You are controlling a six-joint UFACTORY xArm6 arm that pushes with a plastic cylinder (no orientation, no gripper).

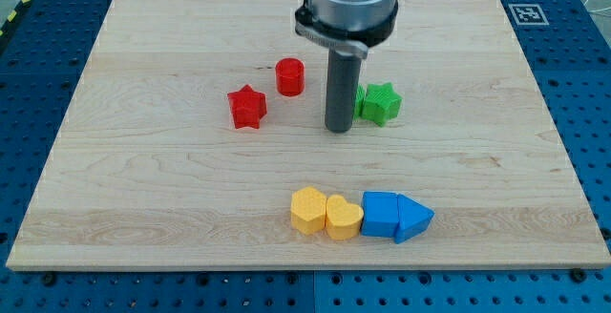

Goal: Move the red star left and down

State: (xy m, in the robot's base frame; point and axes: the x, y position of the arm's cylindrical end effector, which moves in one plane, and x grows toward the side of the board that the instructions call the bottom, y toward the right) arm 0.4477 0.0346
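The red star (247, 107) lies on the wooden board (143, 179), left of centre. My tip (338, 129) rests on the board to the star's right, about a fifth of the board's width away, apart from it. The rod stands just left of the green star (380, 103), close to it or touching; I cannot tell which. A red cylinder (290, 76) stands up and to the right of the red star, between it and the rod.
A row of blocks lies near the view's bottom: a yellow hexagon (308, 209), a yellow heart (344, 218), a blue cube (380, 214) and a blue triangle (413, 219), all touching. A fiducial marker (527, 13) sits at the board's top right corner.
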